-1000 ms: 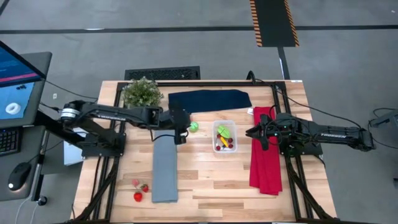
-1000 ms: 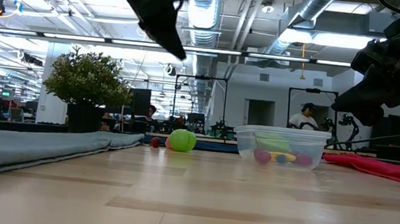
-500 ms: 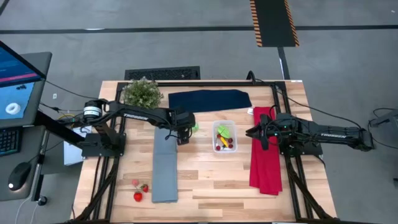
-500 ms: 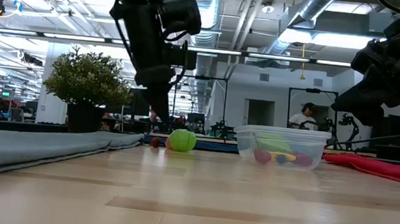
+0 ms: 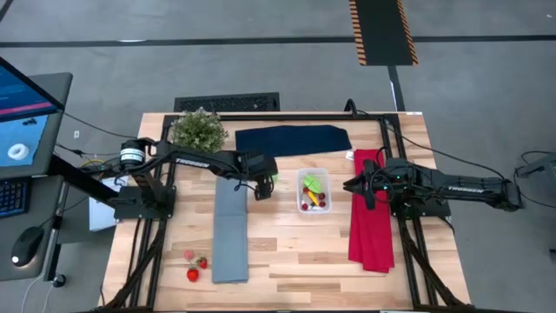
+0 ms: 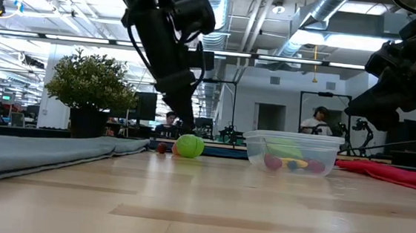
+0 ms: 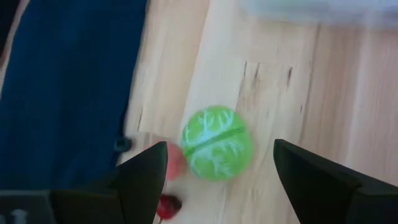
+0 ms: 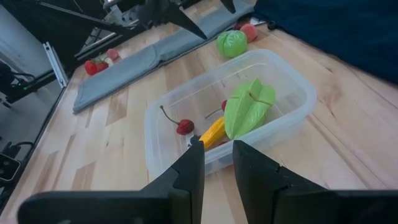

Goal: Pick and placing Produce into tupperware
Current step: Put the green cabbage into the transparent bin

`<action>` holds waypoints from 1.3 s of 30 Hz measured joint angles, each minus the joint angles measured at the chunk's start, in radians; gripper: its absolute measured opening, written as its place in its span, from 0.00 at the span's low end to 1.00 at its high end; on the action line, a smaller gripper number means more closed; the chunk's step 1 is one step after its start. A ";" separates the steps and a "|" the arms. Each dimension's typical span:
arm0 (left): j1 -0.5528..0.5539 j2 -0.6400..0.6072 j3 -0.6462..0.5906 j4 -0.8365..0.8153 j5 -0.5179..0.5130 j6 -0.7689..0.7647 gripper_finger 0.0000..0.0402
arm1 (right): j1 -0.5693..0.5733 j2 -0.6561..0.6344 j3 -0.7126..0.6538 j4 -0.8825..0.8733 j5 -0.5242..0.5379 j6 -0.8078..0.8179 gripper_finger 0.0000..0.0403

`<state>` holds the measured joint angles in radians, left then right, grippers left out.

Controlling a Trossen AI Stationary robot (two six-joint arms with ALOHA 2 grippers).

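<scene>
As seen from above, the left gripper (image 5: 264, 184) hung directly over the green ball-shaped piece (image 5: 271, 176), between the grey cloth (image 5: 229, 235) and the tupperware (image 5: 314, 191), which sat well off to its side. The right gripper (image 5: 354, 185) waited over the red cloth (image 5: 371, 219), just past the tub's far wall.

From table height, the left gripper (image 6: 185, 121) pointed down just above and behind the green piece (image 6: 189, 145), apart from it; the tupperware (image 6: 291, 153) stood to the right with produce inside.

In the left wrist view, the fingers (image 7: 142, 175) were spread wide, empty, with the green piece (image 7: 216, 143) between them and a small red piece (image 7: 176, 164) touching it.

In the right wrist view, the right gripper's fingers (image 8: 191, 167) stood slightly parted, holding nothing, the tupperware (image 8: 292, 112) just ahead holding a lime-green piece (image 8: 249, 107), a yellow piece (image 8: 212, 131) and a cherry (image 8: 184, 127).
</scene>
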<state>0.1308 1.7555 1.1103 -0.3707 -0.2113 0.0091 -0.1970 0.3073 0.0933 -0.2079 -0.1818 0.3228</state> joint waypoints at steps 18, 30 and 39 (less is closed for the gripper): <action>0.043 0.047 0.000 0.071 0.098 -0.009 0.71 | 0.000 0.000 0.000 0.003 0.000 0.000 0.27; 0.053 0.128 0.003 0.075 0.102 -0.012 0.70 | 0.000 -0.001 0.000 0.001 0.000 0.000 0.27; 0.052 0.144 0.008 0.057 0.122 -0.020 0.66 | 0.000 0.000 0.000 0.003 0.000 0.000 0.27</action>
<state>0.1832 1.8999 1.1180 -0.3135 -0.0891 -0.0112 -0.1970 0.3073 0.0933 -0.2050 -0.1818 0.3227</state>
